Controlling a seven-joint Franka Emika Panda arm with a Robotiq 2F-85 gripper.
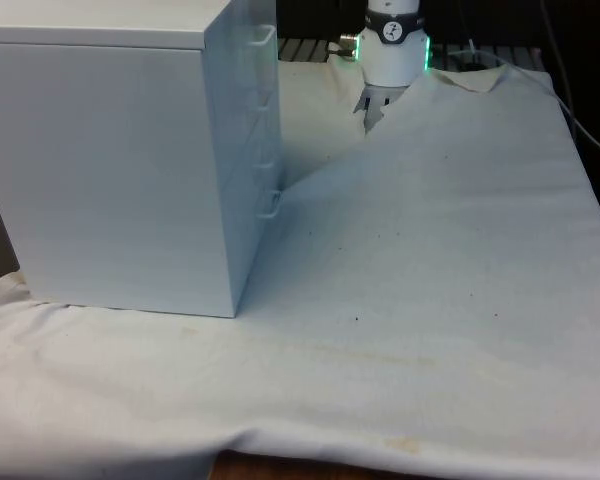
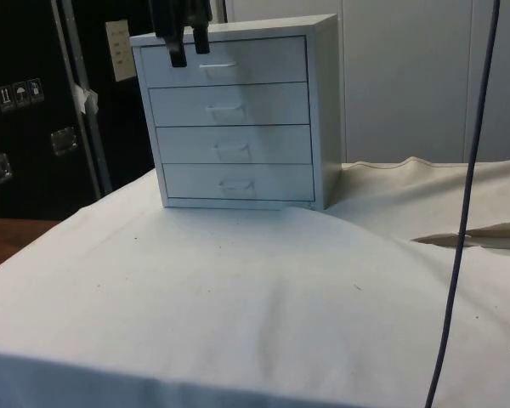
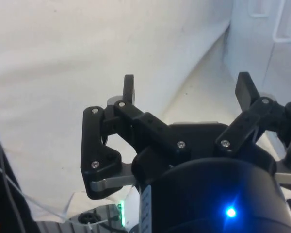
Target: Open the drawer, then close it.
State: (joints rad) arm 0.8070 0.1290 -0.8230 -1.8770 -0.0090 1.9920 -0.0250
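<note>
A white chest of drawers (image 2: pixel 238 119) stands on the cloth with four drawers, all shut, each with a small white handle. In the front view the chest (image 1: pixel 110 160) turns its side to me, and the handles (image 1: pixel 270 205) stick out towards the front view's right. My gripper (image 2: pixel 189 47) hangs open at the height of the top drawer (image 2: pixel 255 61), just left of its handle (image 2: pixel 217 65). In the wrist view the fingers (image 3: pixel 129 90) stand wide apart with nothing between them, and the chest front (image 3: pixel 262 48) lies off to one side of the gripper (image 3: pixel 186 90).
The white cloth (image 1: pixel 430 260) covers the table and bunches into folds (image 2: pixel 467 234) beside the chest. A thin cable (image 2: pixel 467 212) hangs down in the side view. The robot's base (image 1: pixel 392 50) stands at the far end. The table's wooden edge (image 1: pixel 280 468) shows at the front.
</note>
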